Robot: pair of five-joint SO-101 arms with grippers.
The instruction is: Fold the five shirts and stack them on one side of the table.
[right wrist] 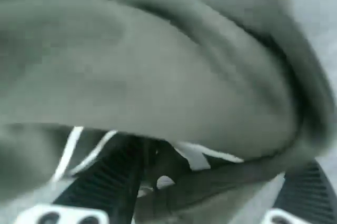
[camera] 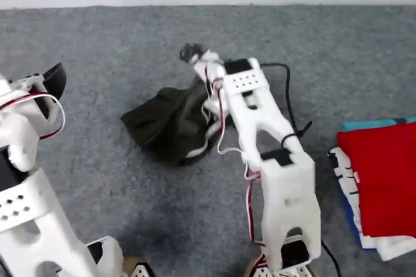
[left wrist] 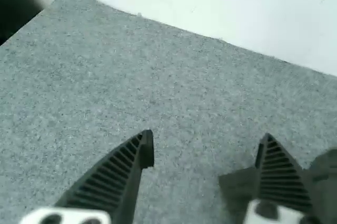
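High view: dark shirt [camera: 170, 124] mid-table, crumpled. Long axis roughly across table, one end raised toward right gripper [camera: 193, 52]. Folded stack [camera: 380, 186] at right edge.
Left wrist view: left gripper [left wrist: 205, 166] jaws apart over bare carpet.
Right wrist view: right gripper [right wrist: 210, 192] jaws apart, shirt bunched between. Best to pinch one edge and spread flat before folding.

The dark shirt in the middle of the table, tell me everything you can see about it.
The dark shirt is olive-black soft cloth with thin white lines near one edge. It is unfolded, crumpled in a loose heap on the grey table, and bunched upward on the side under the right arm. Its folds lie against the right gripper. It lies apart from the folded stack.
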